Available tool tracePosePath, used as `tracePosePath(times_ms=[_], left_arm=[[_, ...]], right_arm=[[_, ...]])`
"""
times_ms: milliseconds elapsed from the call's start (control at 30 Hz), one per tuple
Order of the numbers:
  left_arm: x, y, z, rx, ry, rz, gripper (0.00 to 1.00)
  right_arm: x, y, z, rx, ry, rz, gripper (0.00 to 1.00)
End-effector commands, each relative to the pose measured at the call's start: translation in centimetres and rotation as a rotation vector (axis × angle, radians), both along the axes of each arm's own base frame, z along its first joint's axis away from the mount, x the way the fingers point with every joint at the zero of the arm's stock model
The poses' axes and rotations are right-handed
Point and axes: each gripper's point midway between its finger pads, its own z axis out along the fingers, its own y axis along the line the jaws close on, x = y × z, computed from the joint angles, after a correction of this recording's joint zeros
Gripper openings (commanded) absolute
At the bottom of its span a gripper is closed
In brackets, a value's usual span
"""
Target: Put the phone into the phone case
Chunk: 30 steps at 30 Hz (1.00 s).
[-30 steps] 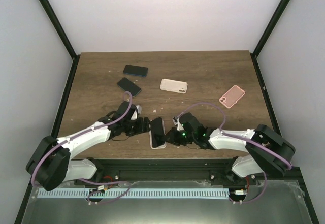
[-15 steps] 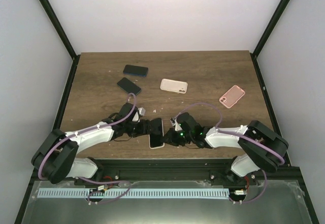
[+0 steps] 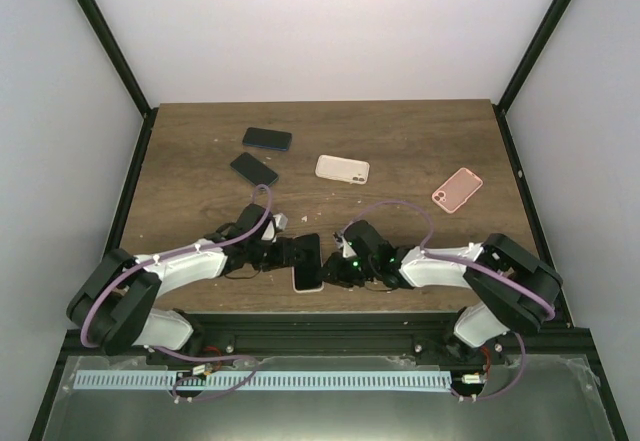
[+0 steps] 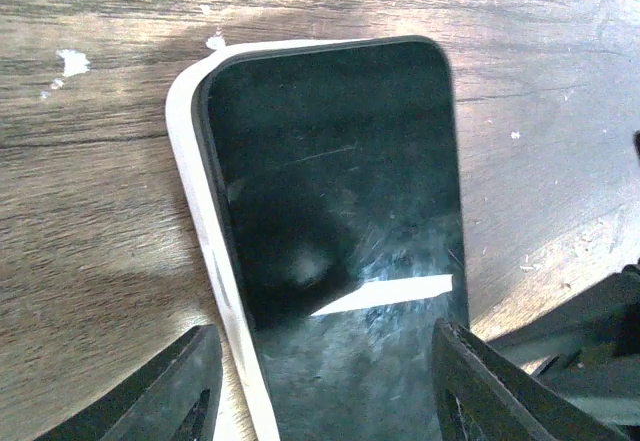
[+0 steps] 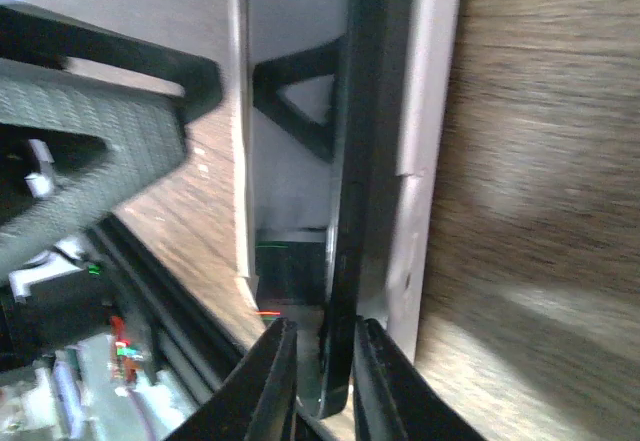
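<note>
The phone (image 3: 308,254), black-screened, lies on the white phone case (image 3: 306,283) near the table's front edge. In the left wrist view the phone (image 4: 330,191) sits skewed over the case (image 4: 190,181), whose rim shows along the left. My left gripper (image 4: 325,329) is open, one finger outside the case rim and one at the phone's right edge. My right gripper (image 5: 320,341) has its fingers slightly apart around the phone's black side edge (image 5: 350,161), a small gap showing at one finger. The case wall (image 5: 425,141) lies just beside it.
Two dark phones (image 3: 267,139) (image 3: 254,170) lie at the back left, a cream case (image 3: 342,168) at the middle and a pink case (image 3: 457,189) at the right. The black front rail (image 3: 320,316) runs just in front of both grippers. Small white flecks (image 4: 70,61) dot the wood.
My left gripper has slid right onto the phone and its jaws have narrowed. The right gripper's fingers have parted slightly, and the phone and case have shifted a little left.
</note>
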Motion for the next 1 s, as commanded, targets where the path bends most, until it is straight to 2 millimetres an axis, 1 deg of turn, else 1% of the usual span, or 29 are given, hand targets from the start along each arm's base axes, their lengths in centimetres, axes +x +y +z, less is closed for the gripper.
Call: tracePosePath(times_ms=[0, 100, 167, 300, 400, 500, 733, 833, 967], left_arm=[[0.3, 0.3, 0.2, -0.005, -0.026, 0.009, 0.58], [0.4, 0.5, 0.8, -0.023, -0.030, 0.030, 0.58], [0.6, 0.8, 1.0, -0.037, -0.033, 0.045, 0.58], [0.7, 1.3, 0.8, -0.027, -0.038, 0.056, 0.57], [0.8, 1.6, 0.3, -0.013, -0.036, 0.058, 0.57], [0.9, 1.5, 0.1, -0.024, -0.037, 0.053, 0.56], [1.0, 1.2, -0.4, -0.018, -0.032, 0.040, 0.52], [1.1, 1.0, -0.5, -0.027, -0.031, 0.033, 0.52], [1.0, 0.8, -0.8, -0.035, -0.024, 0.025, 0.50]], right_arm=[[0.5, -0.7, -0.7, -0.105, -0.027, -0.005, 0.21], [0.9, -1.1, -0.4, -0.133, -0.047, -0.018, 0.26], [1.1, -1.2, -0.2, -0.146, -0.056, -0.021, 0.27], [1.6, -1.4, 0.4, -0.160, -0.089, -0.030, 0.27], [2.6, -1.2, 0.9, -0.165, -0.132, -0.045, 0.26], [3.7, -0.9, 1.1, -0.185, -0.159, -0.053, 0.24], [5.7, -0.4, 0.6, -0.224, -0.191, -0.065, 0.20], [6.0, -0.5, 0.0, -0.254, -0.182, -0.073, 0.20], [6.2, -0.3, -0.4, -0.253, -0.179, -0.072, 0.20]])
